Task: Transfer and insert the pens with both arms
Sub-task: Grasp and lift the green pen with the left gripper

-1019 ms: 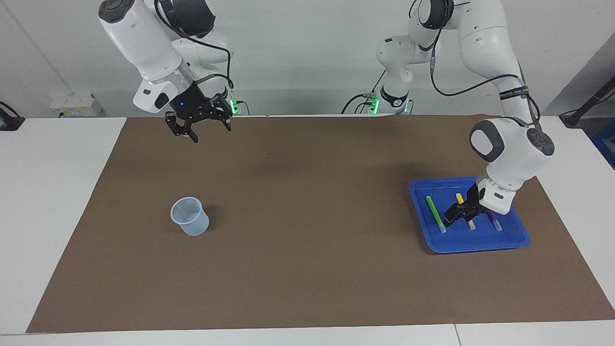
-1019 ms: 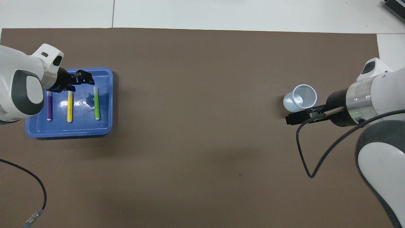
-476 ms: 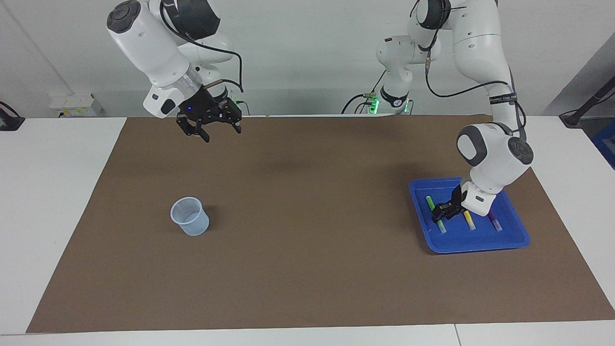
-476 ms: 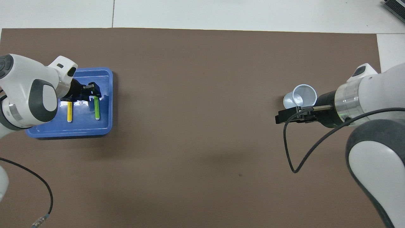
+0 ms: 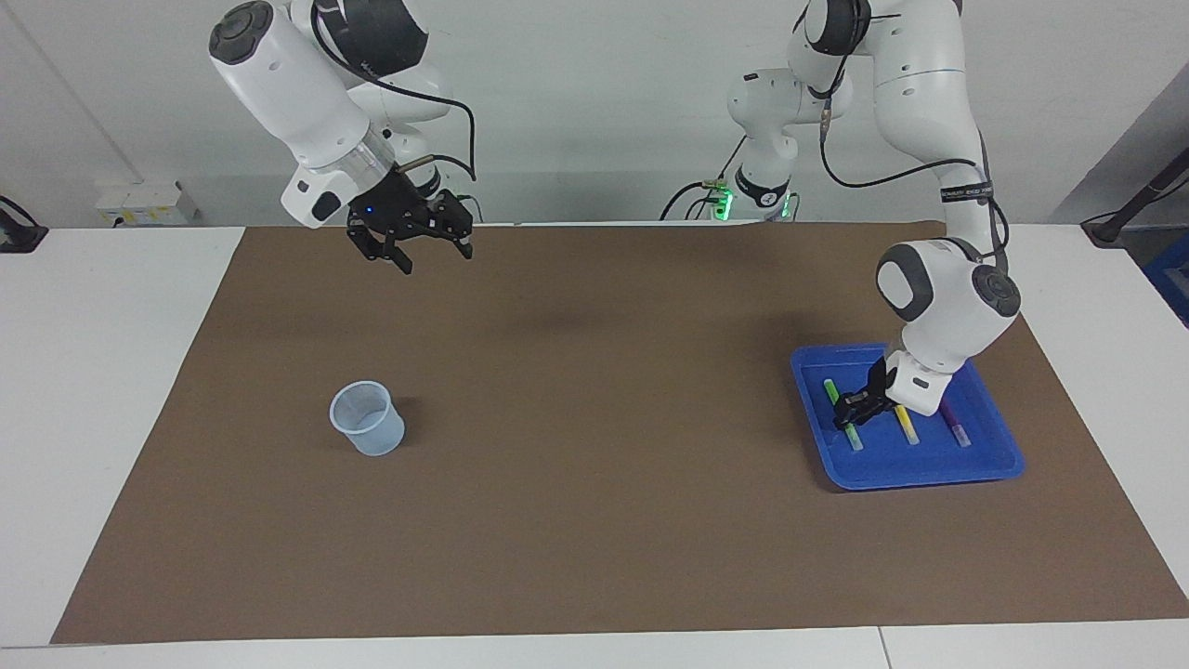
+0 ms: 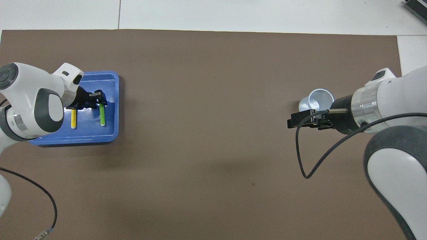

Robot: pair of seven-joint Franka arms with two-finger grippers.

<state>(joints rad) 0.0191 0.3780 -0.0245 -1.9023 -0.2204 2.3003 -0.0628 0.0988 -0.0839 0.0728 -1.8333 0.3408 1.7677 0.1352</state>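
Three pens lie side by side in a blue tray (image 5: pixel 920 469) (image 6: pixel 110 133) at the left arm's end of the table. My left gripper (image 5: pixel 851 410) (image 6: pixel 99 100) is down in the tray, closing on the green pen (image 5: pixel 854 437) (image 6: pixel 102 115) near the end farther from the robots. The pen still lies flat. The yellow pen (image 5: pixel 906 427) (image 6: pixel 73 118) is beside it. The purple pen (image 5: pixel 957 429) comes after that and is hidden under the arm in the overhead view. My right gripper (image 5: pixel 420 253) (image 6: pixel 291 122) hangs open and empty over the mat.
A pale translucent cup (image 5: pixel 367 418) (image 6: pixel 320 100) stands upright on the brown mat (image 5: pixel 594 520) at the right arm's end of the table, under and beside the right arm in the overhead view. Black cables trail from both arms.
My left gripper has moved from over the yellow pen to the green pen, lowered and begun closing on it. The right arm has drifted slightly toward the table's middle.
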